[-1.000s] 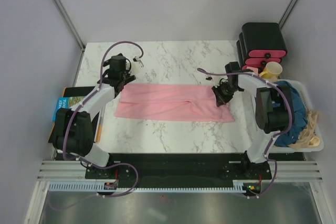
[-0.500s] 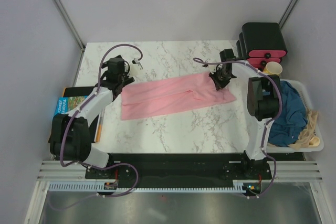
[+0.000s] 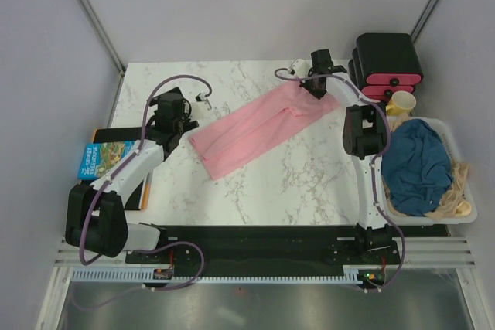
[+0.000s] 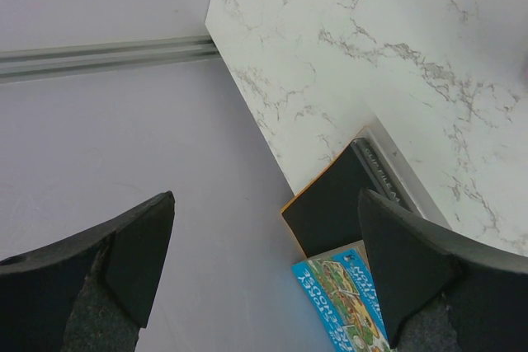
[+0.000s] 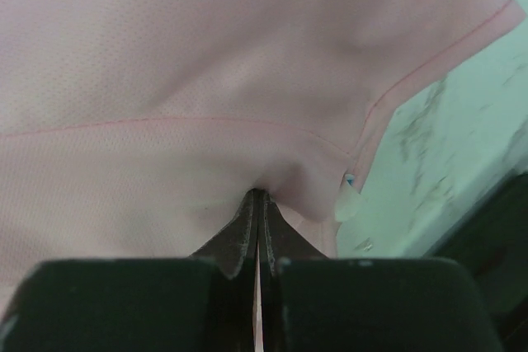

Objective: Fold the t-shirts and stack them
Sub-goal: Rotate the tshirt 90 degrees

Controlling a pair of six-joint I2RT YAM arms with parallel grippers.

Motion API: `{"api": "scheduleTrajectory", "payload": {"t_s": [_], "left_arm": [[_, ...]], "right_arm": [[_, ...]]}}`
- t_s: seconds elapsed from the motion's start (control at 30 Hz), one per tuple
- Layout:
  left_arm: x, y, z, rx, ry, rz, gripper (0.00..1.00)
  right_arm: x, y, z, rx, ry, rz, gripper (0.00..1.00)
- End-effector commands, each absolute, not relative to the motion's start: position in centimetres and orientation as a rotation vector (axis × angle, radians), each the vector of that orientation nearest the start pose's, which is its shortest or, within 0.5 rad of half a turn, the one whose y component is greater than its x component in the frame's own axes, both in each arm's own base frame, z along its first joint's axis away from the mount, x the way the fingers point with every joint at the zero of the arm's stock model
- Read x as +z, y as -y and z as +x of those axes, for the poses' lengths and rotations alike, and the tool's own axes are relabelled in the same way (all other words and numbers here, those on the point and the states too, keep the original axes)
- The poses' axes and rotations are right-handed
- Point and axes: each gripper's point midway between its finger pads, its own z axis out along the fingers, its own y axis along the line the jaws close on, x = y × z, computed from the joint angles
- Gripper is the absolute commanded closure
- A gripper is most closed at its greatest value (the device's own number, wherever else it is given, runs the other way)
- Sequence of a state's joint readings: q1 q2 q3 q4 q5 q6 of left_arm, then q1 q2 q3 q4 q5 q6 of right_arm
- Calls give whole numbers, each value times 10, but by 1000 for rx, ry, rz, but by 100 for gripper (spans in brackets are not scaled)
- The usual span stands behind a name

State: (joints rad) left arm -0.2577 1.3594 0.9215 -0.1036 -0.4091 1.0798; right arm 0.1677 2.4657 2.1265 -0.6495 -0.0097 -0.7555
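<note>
Lower right of the top view: dark teal t-shirt (image 3: 418, 161) heaped in a white bin (image 3: 466, 210). Left of centre: left gripper (image 4: 266, 241), fingers wide apart on nothing, near the pink t-shirt (image 3: 251, 125) stretched diagonally across the marble table (image 3: 309, 183). Upper right: right gripper (image 5: 257, 204) pinched tight on the shirt's far end.

I take the t-shirt (image 3: 255, 129) as my mark: it lies slantwise on the table (image 3: 309, 183), near end left, far end right. The right gripper (image 3: 314, 91) sits on its far end. The left gripper (image 3: 172, 120) is just left of its near end (not touching). Right and behind stand the boxes (image 3: 387, 59). Right and nearer is the bin (image 3: 445, 123), holding the other t-shirt (image 3: 418, 164). Left, at the table edge, lies a book (image 3: 100, 156).
</note>
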Motion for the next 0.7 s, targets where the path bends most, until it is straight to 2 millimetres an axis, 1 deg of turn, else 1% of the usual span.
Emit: {"api": "scheduleTrajectory", "payload": {"t_s": [0.0,0.03,0.07,0.1,0.13,0.17,0.2,0.23,0.27,0.3,0.33,0.37,0.4,0.43,0.47,0.5,0.53,0.57,0.6,0.63,0.67], "left_arm": [[200,7,391,914,-1823,1184,0],[201,8,389,910,-1816,1190,0],[201,10,385,904,-1803,1202,0],[201,14,383,893,-1790,1212,0],[202,16,381,887,-1781,1216,0],[202,19,378,869,-1766,1226,0],[201,22,377,857,-1758,1235,0],[201,23,375,849,-1751,1238,0],[197,26,374,828,-1746,1250,0],[197,29,372,818,-1738,1252,0],[194,30,371,808,-1740,1258,0],[191,33,370,790,-1739,1263,0],[189,36,370,780,-1737,1267,0],[189,38,371,772,-1736,1264,0],[188,41,370,758,-1736,1260,0],[188,44,371,747,-1729,1259,0],[188,47,371,741,-1727,1260,0],[187,48,370,733,-1724,1262,0],[186,51,370,727,-1719,1267,0],[187,51,368,726,-1715,1267,0],[182,51,366,728,-1713,1290,0]], "right_arm": [[23,-80,618,-362,-2202,-1218,100],[21,-87,621,-380,-2175,-1243,100],[30,-90,631,-415,-2130,-1222,99],[35,-89,634,-445,-2116,-1207,96],[41,-93,636,-456,-2099,-1192,92],[63,-96,642,-455,-2065,-1125,83],[75,-96,643,-454,-2050,-1090,77],[76,-96,637,-443,-2058,-1076,72],[113,-96,638,-450,-2000,-1023,62],[125,-96,635,-449,-1981,-1003,57],[117,-93,623,-445,-2005,-1013,54],[152,-90,620,-464,-1946,-970,49],[161,-88,615,-472,-1939,-954,48],[157,-83,605,-492,-1960,-952,44],[180,-79,601,-509,-1927,-921,42],[178,-77,593,-516,-1940,-925,39],[182,-71,588,-543,-1945,-913,38],[199,-68,583,-558,-1922,-890,37],[196,-65,576,-556,-1935,-895,37],[200,-64,571,-553,-1933,-895,37],[216,-67,562,-518,-1906,-897,36]]}}
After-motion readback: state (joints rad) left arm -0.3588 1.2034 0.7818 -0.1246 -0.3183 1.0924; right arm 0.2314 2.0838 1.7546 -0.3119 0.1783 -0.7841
